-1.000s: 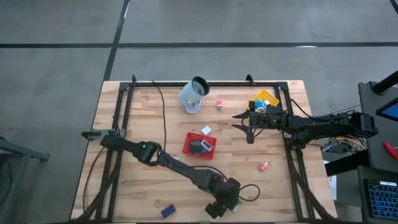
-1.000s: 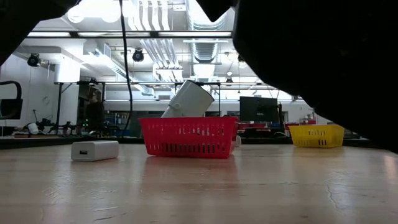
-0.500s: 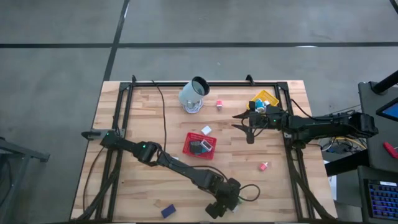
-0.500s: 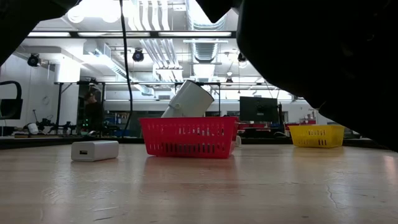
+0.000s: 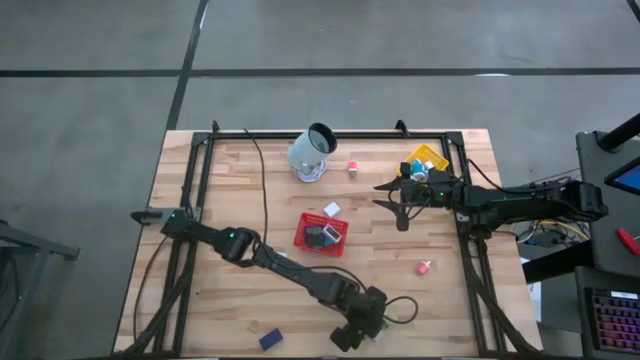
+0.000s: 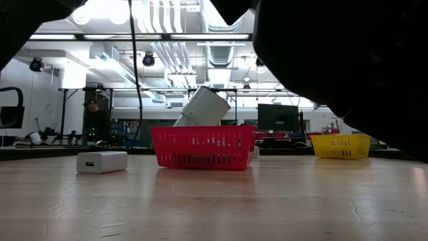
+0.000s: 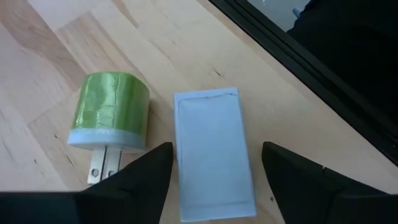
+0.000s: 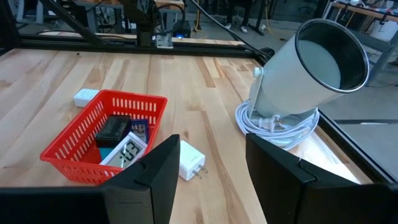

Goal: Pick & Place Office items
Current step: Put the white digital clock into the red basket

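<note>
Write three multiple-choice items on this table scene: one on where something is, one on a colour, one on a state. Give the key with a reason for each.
1. Where does the white charger lie?
A. inside the red basket
B. on the table beside the red basket
C. inside the cup

2. What colour is the round plug next to the pale flat block in the left wrist view?
A. green
B. pink
C. black

3. How are the left gripper's jaws?
A. shut on the plug
C. out of view
B. open, astride the pale flat block

Key: 1 B, the charger rests on bare wood just outside the red basket. 2 A, the plug has a green body with metal prongs. 3 B, the left gripper has a finger on each side of the flat block, with gaps showing.
</note>
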`<state>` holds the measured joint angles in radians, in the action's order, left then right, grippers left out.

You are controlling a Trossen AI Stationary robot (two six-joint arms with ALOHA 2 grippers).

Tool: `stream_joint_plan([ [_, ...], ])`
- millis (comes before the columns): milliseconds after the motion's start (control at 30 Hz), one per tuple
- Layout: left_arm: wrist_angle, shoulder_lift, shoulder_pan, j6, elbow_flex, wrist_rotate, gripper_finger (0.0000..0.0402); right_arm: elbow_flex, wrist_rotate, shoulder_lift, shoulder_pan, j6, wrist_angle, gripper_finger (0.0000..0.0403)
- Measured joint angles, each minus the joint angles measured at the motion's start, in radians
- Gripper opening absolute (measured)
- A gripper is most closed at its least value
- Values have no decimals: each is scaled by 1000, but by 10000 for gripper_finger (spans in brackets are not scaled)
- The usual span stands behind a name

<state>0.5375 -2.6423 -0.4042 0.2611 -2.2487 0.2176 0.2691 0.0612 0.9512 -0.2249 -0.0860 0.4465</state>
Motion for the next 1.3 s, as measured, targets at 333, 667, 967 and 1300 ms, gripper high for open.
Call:
stream_joint_plan([
  [333,-22,0,-15,34,13,-30,152,0,0,0,0,0,0,176],
  [667,-34,1,-23,101,23,-60,152,0,-1,0,0,0,0,176],
  [967,-40,1,-21,132,26,-35,152,0,-1,0,0,3,0,176],
  [1300,-108,-3,-22,132,29,6,152,0,-1,0,0,5,0,176],
])
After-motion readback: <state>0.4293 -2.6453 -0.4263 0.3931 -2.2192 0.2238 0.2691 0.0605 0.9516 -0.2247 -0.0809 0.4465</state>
